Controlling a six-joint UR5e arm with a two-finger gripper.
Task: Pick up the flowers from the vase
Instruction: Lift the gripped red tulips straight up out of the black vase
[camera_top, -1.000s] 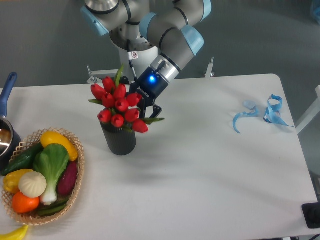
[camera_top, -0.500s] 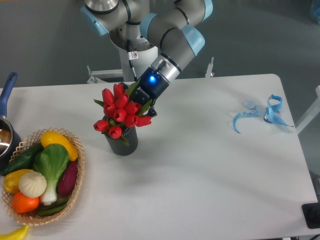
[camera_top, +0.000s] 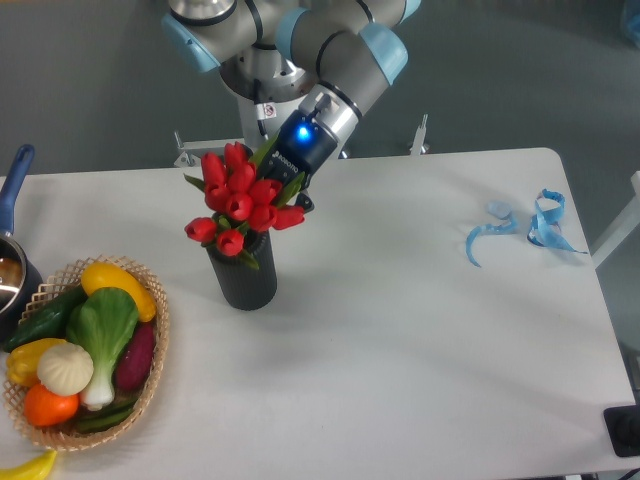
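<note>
White table (camera_top: 420, 330), and your gripper (camera_top: 283, 203) looks clamped on the flowers (camera_top: 240, 200), though blooms hide its fingers, above the vase (camera_top: 245, 278).

vase (camera_top: 247, 283) on table (camera_top: 400, 340), left of centre | flowers (camera_top: 238, 205) directly above vase mouth, at its 12 o'clock | gripper (camera_top: 285, 195) at flowers' 2 o'clock, arm running to 1 o'clock | basket (camera_top: 150, 345) at vase's 8 o'clock, vegetables (camera_top: 85, 345) inside | pot (camera_top: 12, 265) at basket's 11 o'clock, table's left edge | ribbons (camera_top: 520, 228) at vase's 3 o'clock, far right
</note>
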